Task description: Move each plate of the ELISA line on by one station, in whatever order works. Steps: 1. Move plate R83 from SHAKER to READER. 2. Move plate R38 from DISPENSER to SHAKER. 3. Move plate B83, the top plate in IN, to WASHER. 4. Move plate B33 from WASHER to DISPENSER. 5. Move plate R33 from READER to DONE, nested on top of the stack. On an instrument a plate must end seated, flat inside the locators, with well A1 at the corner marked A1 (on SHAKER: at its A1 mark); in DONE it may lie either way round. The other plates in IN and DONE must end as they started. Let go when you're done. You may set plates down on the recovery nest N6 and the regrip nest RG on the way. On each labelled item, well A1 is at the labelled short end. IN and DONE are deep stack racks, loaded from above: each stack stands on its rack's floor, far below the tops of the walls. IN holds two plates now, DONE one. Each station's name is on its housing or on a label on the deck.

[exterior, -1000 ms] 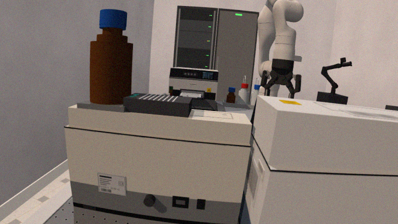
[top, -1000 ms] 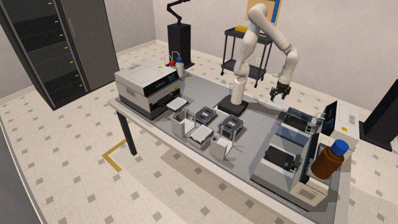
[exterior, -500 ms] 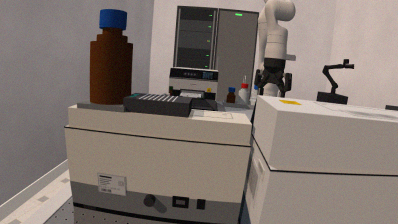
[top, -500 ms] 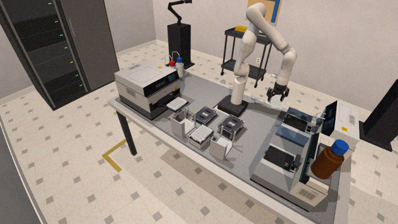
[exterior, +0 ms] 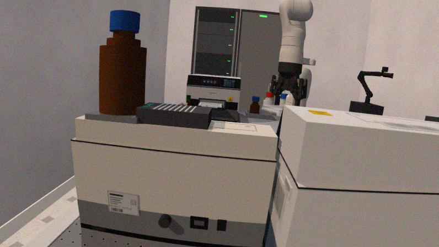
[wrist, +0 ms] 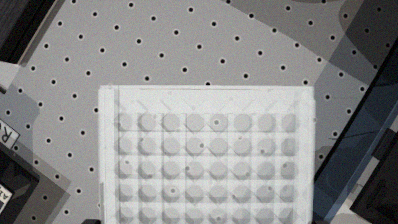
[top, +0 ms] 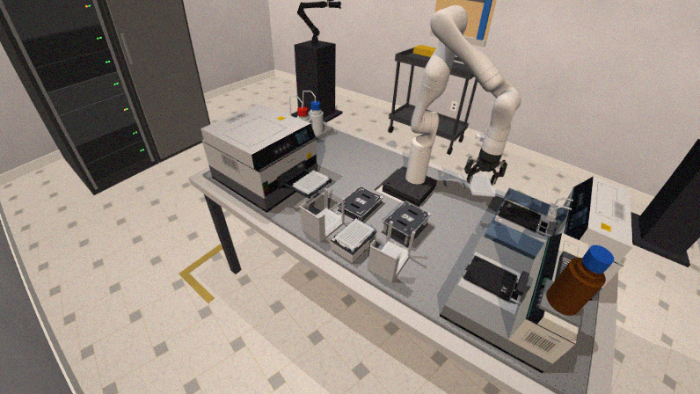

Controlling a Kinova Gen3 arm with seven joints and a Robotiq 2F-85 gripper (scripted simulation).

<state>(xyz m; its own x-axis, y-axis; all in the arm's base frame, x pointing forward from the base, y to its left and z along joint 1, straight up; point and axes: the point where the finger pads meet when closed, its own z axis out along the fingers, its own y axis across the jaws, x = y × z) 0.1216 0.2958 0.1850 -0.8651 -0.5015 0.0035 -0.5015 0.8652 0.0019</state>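
Observation:
My gripper [top: 484, 176] hangs above the deck right of the arm's base, near the farther right-hand instrument. It holds a white well plate [top: 481, 186] clear of the deck. The plate fills the lower wrist view [wrist: 206, 155], flat, with the perforated deck far below; its label and my fingers are hidden there. The gripper also shows in the exterior view [exterior: 288, 89]. Another white plate [top: 311, 182] lies on the tray of the big instrument at the left. A third [top: 353, 235] sits on the small station at the front.
Two dark nests, N6 [top: 362, 201] and RG [top: 404, 222], stand mid-deck, flanked by two walled stack racks [top: 318, 220] [top: 389, 257]. The two right instruments each have one dark plate bay [top: 521, 213] [top: 491, 276]. A brown bottle [top: 578, 286] stands on one of them.

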